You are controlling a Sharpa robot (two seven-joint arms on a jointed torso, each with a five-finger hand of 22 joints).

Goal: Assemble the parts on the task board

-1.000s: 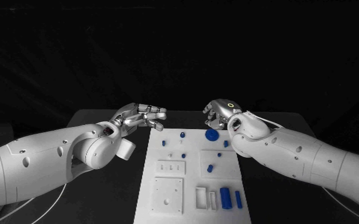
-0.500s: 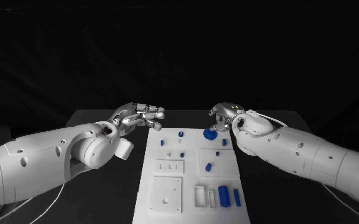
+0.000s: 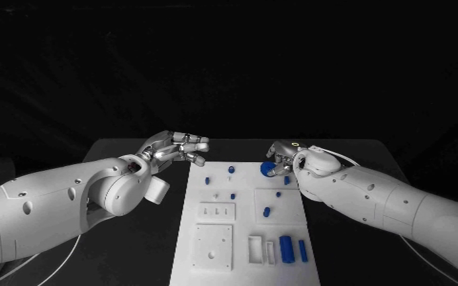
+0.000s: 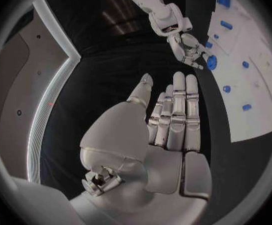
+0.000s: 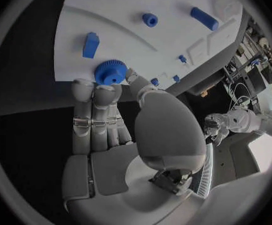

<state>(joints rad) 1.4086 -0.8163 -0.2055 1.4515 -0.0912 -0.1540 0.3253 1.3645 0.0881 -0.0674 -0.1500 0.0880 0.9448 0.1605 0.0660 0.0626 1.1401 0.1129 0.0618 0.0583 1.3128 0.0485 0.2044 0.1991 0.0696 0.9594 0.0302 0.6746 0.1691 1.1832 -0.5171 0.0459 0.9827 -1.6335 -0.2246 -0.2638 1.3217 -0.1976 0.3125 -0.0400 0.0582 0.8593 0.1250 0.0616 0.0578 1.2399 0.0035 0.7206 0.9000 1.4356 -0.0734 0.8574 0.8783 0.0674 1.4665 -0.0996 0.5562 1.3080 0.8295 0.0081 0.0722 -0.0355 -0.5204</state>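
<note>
Head view: the board (image 3: pixel 215 249) lies mid-worktop (image 3: pixel 124 150), long axis running 12 to 6. The gear (image 3: pixel 268 167) sits at the board's 1 o'clock corner, right against the right hand (image 3: pixel 286 155), whose fingers curl down onto it. The left hand (image 3: pixel 175 148) hovers off the board's 11 o'clock corner, well apart from the gear, so the right hand is plainly the nearer.

Count of blue parts here: one gear, roughly six small pegs up the board, two longer blocks near 5 o'clock.

Left wrist view: left fingers (image 4: pixel 178 110) lie straight and close together, holding nothing.

Right wrist view: right fingers (image 5: pixel 96 102) touch the gear's toothed rim, thumb at its other side. It looks pinched, though whether it is lifted off the board I cannot tell. Next move likely hinges on that grip holding.
</note>
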